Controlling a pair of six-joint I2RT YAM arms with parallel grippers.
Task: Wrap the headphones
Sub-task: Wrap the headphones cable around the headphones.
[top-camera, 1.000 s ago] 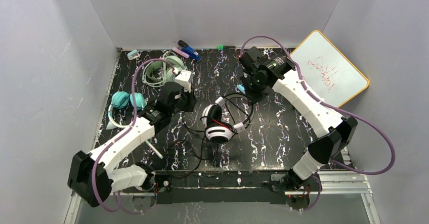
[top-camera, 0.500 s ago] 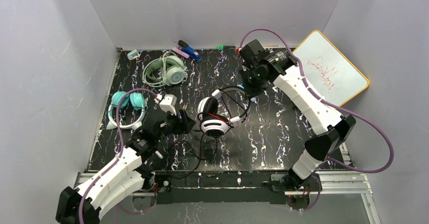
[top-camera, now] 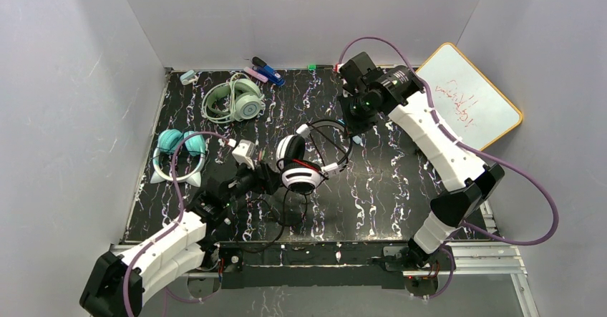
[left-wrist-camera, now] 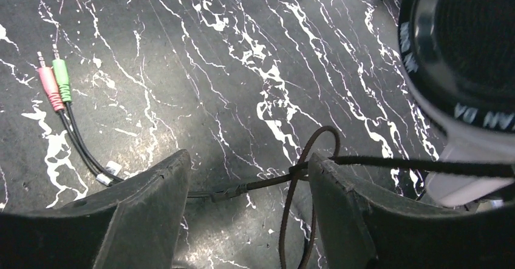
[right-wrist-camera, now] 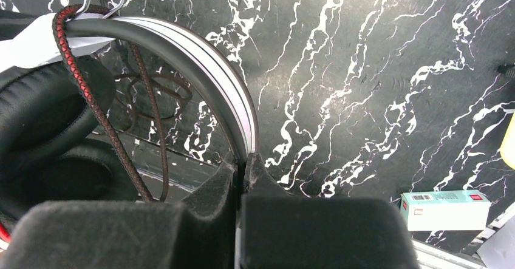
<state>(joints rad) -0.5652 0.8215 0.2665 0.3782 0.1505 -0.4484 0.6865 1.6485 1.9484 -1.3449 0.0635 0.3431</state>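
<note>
The black-and-white headphones (top-camera: 300,171) hang tilted over the middle of the table. My right gripper (right-wrist-camera: 245,163) is shut on their headband (right-wrist-camera: 206,56), seen from above at my right gripper (top-camera: 351,126). Their thin black cable (left-wrist-camera: 261,184) loops over the table and runs between the fingers of my left gripper (left-wrist-camera: 249,160), which is open and just left of the ear cup (left-wrist-camera: 467,50). From above, my left gripper (top-camera: 268,182) sits beside the cups. The cable's pink and green plugs (left-wrist-camera: 54,81) lie to the left. The mint-green headphones (top-camera: 240,101) and the teal headphones (top-camera: 179,149) lie at the back left.
A whiteboard (top-camera: 469,102) leans at the right edge of the table. Markers (top-camera: 266,71) and a small pale-blue item (top-camera: 187,77) lie along the back edge. A small teal box (right-wrist-camera: 446,209) sits near my right gripper.
My left arm has drawn back from the mint-green headphones toward the near edge, and its gripper has opened over the black cable. The right gripper shifted the black-and-white headphones slightly left.
</note>
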